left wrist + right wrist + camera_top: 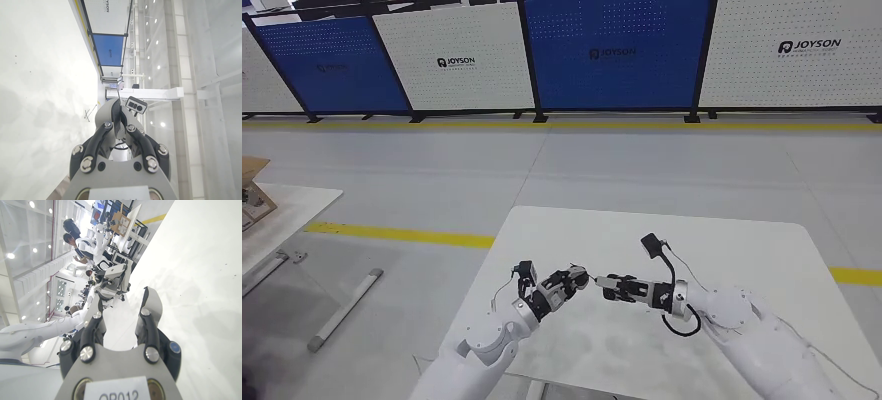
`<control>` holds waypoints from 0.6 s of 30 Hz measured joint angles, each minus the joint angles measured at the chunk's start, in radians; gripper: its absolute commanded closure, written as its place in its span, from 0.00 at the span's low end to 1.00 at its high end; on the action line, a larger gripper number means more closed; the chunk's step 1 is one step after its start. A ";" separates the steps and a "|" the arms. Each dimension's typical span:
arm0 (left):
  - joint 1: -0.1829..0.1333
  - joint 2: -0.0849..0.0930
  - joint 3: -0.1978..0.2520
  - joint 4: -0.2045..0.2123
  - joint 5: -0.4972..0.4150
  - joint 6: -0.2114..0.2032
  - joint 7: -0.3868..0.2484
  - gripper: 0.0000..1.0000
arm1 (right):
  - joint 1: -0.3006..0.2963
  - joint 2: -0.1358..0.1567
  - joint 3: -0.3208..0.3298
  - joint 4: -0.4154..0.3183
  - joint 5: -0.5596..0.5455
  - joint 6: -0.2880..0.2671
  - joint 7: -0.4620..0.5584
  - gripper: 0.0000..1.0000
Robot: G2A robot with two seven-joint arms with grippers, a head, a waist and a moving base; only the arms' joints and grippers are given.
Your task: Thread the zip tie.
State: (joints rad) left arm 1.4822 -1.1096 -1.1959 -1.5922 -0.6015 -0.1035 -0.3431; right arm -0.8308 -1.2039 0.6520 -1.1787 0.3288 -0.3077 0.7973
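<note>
While poised over the table [742, 250], clamps the left claw [118, 108] together on the zip tie [118, 95], thin dark tip poking just past the pads [115, 111]. Looks feather-light, springy and slick, apt to bow or slide; best pinched close behind that tip. Spots two loose ties [90, 111] crossed on the table. Further right, holds the right claw [606, 285] apart, facing the left one, close by.

Blue-and-white panels [617, 50] — grey floor [542, 160], yellow line [392, 235]
</note>
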 measured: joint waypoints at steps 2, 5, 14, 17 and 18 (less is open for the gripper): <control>0.001 -0.001 -0.001 -0.003 0.002 0.001 0.001 1.00 | 0.001 -0.004 0.002 0.001 -0.004 0.005 0.004 0.62; 0.003 -0.001 -0.001 -0.008 0.003 0.001 0.001 1.00 | 0.001 -0.009 0.005 0.004 -0.009 0.007 0.007 0.72; 0.006 -0.004 -0.004 -0.005 0.004 -0.004 0.003 1.00 | -0.008 -0.018 0.024 0.015 -0.019 0.003 0.018 1.00; 0.006 -0.005 -0.003 -0.004 0.009 -0.007 0.007 1.00 | -0.012 -0.021 0.031 0.016 -0.021 0.000 0.023 1.00; 0.006 -0.005 -0.002 -0.004 0.012 -0.008 0.008 1.00 | -0.013 -0.021 0.033 0.016 -0.021 -0.001 0.025 1.00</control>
State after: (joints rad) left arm 1.4884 -1.1151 -1.1983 -1.5957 -0.5899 -0.1116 -0.3350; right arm -0.8437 -1.2253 0.6850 -1.1623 0.3074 -0.3090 0.8223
